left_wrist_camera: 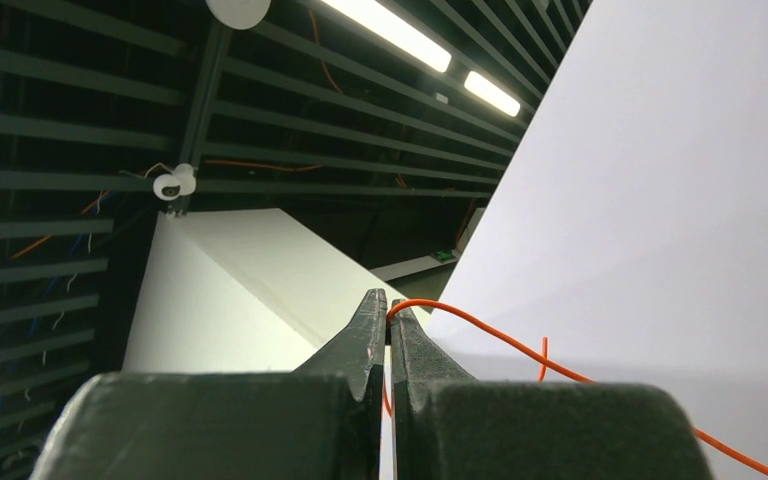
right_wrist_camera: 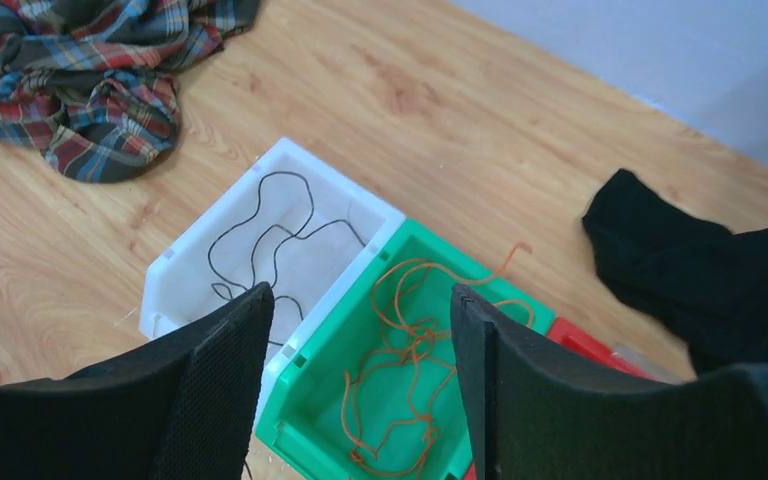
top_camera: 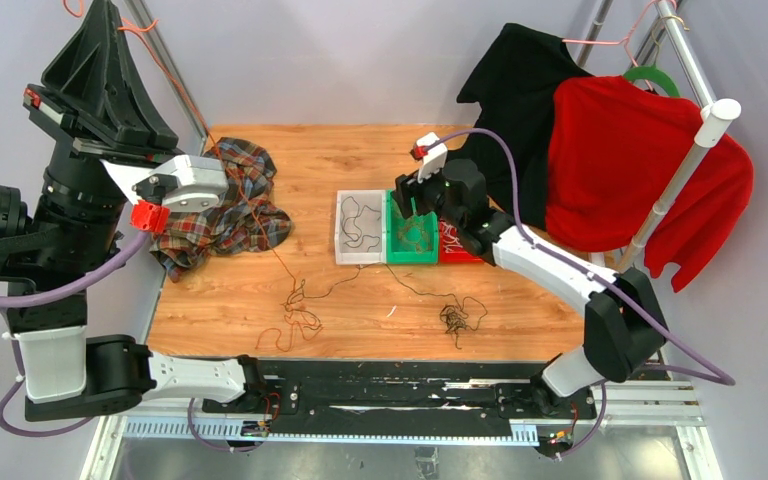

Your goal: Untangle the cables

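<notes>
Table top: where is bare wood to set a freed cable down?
Bare: the far strip of table between plaid cloth and black garment; the near-right corner past the dark tangle. Crowded: in front of the bins, around the orange tangle.

free: bare worktop [top_camera: 360, 150] back centre, front right | blocked: plaid cloth [top_camera: 225, 205] back left; bins [top_camera: 340, 228] centre under right tool [top_camera: 415, 205]; cable tangles [top_camera: 300, 310] front; orange cable [left_wrist_camera: 500, 340] slanting down from left tool [left_wrist_camera: 388, 303]

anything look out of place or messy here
Yes. A knotted dark wire clump and loose orange wires lie on the table outside the bins. A crumpled plaid cloth sits at the left, unrelated to the wires.
</notes>
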